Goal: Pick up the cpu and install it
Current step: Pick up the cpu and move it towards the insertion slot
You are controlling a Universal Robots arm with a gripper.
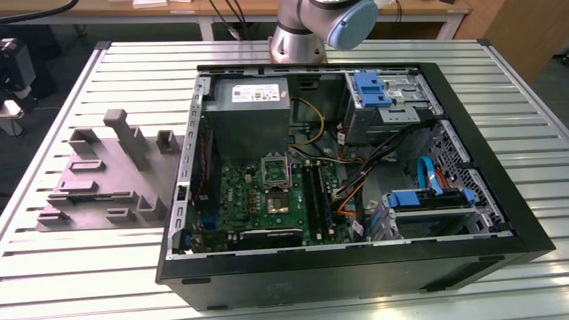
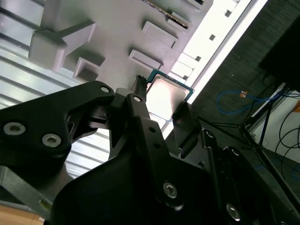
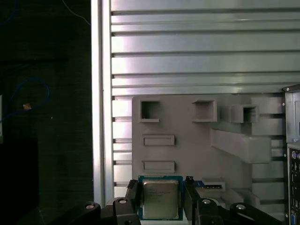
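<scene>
The cpu [image 3: 160,199] is a small square chip with a pale metal top and a thin green rim. My gripper [image 3: 161,186] is shut on it, one black finger [image 3: 132,191] against each of two opposite edges. It hangs above the table by the left edge of the grey moulded tray [image 3: 187,150], apart from it. In the second wrist view the cpu [image 2: 165,96] shows between the same fingers [image 2: 140,93] of the gripper [image 2: 161,101]. In the exterior view the green motherboard [image 1: 258,200] lies inside the open computer case [image 1: 356,267], with its silver socket frame [image 1: 274,167] raised.
The grey tray [image 1: 98,180] with upright posts sits on the slatted metal table [image 1: 80,267], at the exterior view's left of the case. The case holds a power supply [image 1: 253,117], cables and blue drive bays [image 1: 427,200]. The arm's base [image 1: 307,27] stands behind the case.
</scene>
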